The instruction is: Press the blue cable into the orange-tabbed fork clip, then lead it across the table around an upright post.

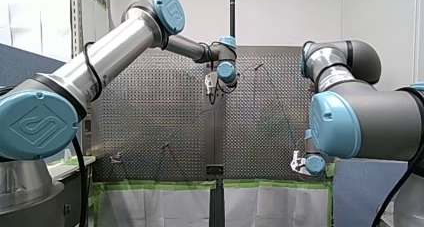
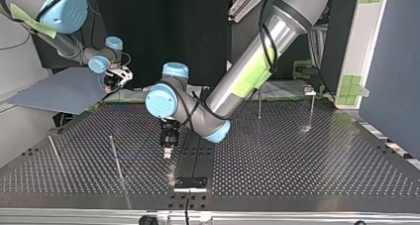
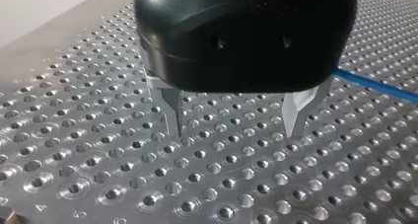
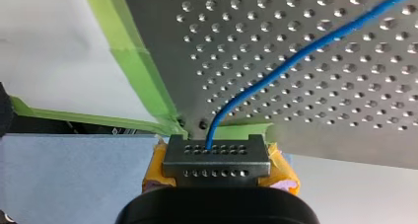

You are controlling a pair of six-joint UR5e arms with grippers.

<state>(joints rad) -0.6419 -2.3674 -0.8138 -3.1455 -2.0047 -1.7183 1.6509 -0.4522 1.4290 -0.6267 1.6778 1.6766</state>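
- Fingers (image 3: pixel 296 111) of my left gripper (image 3: pixel 231 132) are metal and stand wide apart with nothing between them, their tips low over the perforated table (image 3: pixel 98 150).
- The blue cable (image 3: pixel 379 86) passes just beside that gripper, outside the gap and not touched by it.
- My right gripper (image 4: pixel 215 147), the one with yellow pads (image 4: pixel 281 172), is closed on the cable's end at the table's edge; from there the cable runs away over the holes.
- In the top view my left gripper hangs near the table's middle, with a thin upright post (image 2: pixel 116 158) near it toward the view's left and a faint blue line on the surface between them.
- I cannot make out the orange-tabbed fork clip in any view, so by my reading the pressing step is not yet shown as done.
- The next move probably calls for shifting the open fingers sideways to straddle the cable before they close, since it lies off to one side.
- The surface is bare metal, evenly drilled and edged with green tape (image 4: pixel 138 61).
- Beyond it are a grey-blue sheet (image 2: pixel 59 91) and pale walls.
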